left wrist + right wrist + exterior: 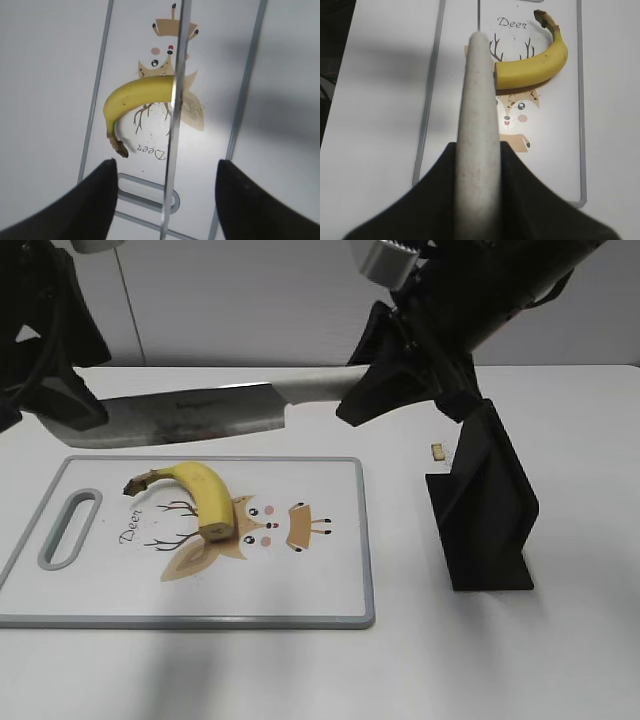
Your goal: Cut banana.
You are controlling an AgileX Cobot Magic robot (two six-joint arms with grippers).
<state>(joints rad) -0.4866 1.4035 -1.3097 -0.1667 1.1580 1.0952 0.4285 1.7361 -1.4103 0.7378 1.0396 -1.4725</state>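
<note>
A white table under a pale wall holds a cutting board [330,618] with a deer print [250,530], and a black stand [485,510] sits to its right. The banana [200,495] lies on the board, stem toward the handle slot, cut face over the deer's head.

The right gripper [385,375] is clamped on the pale handle [480,135] of a knife [190,415]. The blade runs out ahead of this gripper, held level and clear of the board, edge down. In the right wrist view the banana sits beyond and to the right of the handle's end, below the blade line. The left gripper [165,200] has its jaws spread wide and holds nothing; the knife's spine passes between its fingers [95,200] in its own view, and the banana is ahead of them and slightly left, near the blade's line.

Judging by this, the knife is lifted and being handed over; the cut itself is not begun. Next, the left gripper likely needs to close on the blade, and then the right gripper to let go of the handle. The left gripper is already around the blade.
</note>
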